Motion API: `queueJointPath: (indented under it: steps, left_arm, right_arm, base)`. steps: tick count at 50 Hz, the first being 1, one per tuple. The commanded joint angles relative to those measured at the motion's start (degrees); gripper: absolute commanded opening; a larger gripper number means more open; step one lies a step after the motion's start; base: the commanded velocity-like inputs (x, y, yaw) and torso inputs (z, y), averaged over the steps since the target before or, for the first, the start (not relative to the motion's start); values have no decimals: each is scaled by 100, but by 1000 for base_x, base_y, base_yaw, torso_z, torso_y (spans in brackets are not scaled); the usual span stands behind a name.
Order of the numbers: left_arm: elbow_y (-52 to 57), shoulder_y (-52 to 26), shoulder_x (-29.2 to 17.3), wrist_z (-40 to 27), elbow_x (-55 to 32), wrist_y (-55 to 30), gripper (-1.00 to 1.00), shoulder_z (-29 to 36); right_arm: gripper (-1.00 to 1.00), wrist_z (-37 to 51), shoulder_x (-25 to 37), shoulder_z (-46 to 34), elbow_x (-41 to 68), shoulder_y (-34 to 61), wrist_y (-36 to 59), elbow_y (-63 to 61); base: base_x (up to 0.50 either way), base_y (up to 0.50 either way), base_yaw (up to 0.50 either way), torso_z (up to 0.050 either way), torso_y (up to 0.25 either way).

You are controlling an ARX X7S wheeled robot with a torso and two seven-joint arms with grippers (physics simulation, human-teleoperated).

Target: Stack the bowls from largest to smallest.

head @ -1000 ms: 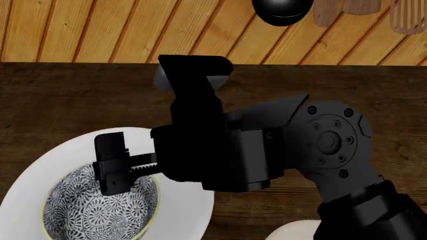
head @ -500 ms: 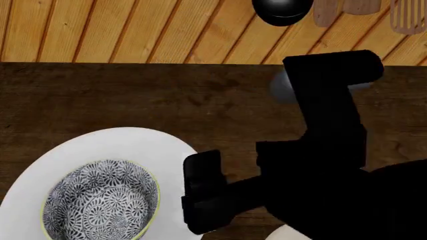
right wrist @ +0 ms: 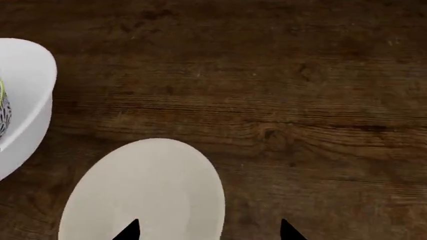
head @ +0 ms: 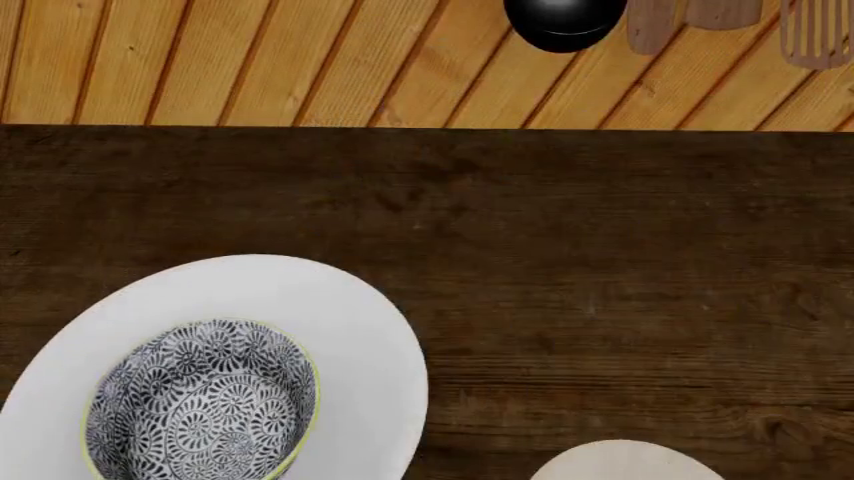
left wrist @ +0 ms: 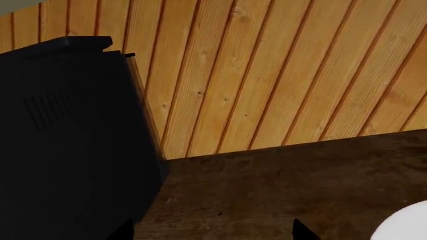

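text: none legible | labels: none | numbers: none | signs: none

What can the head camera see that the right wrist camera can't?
Only the head view shows the wooden plank wall, the dark round thing and wooden utensils hanging on it, and the inside of the small floral bowl sitting in the large white bowl.

Only the right wrist view shows most of the cream bowl and the dark tips of the right gripper, which stand apart above that bowl.

Both show the dark wooden table, the white bowl's edge, and some of the cream bowl.
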Motion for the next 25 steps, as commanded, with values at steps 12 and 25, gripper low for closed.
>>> queueJointPath:
  steps: [12, 25]
  left_arm:
    - [-7, 79, -44, -4, -8, 121, 100, 109]
    - [-29, 130, -80, -15, 27, 219, 100, 148]
  right_arm:
    - [100, -535, -800, -444, -1414, -120, 1049, 495]
    - [100, -1368, -1184, -1251, -2449, 433, 1040, 897]
  base:
    - [0, 0, 1, 0, 0]
    - [0, 0, 0, 0, 0]
